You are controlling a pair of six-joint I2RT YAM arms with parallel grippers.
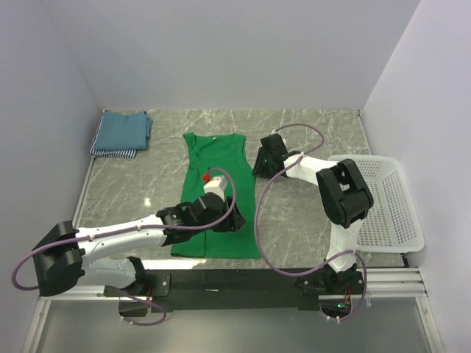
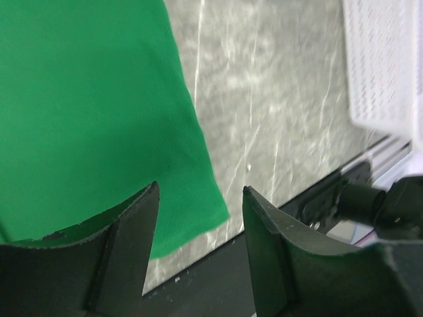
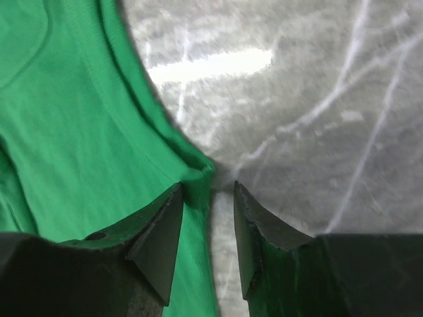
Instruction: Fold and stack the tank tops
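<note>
A bright green tank top lies flat on the marble table, neckline to the back. My left gripper hovers over its near right hem corner. In the left wrist view that gripper is open and the corner lies between the spread fingers. My right gripper is at the top's right armhole. Up close it is open too, straddling the armhole's lower edge. A folded teal-blue tank top rests on a folded striped one at the back left.
A white mesh basket stands on the right side of the table, and its corner shows in the left wrist view. The black rail with the arm bases runs along the near edge. White walls close off the left, back and right.
</note>
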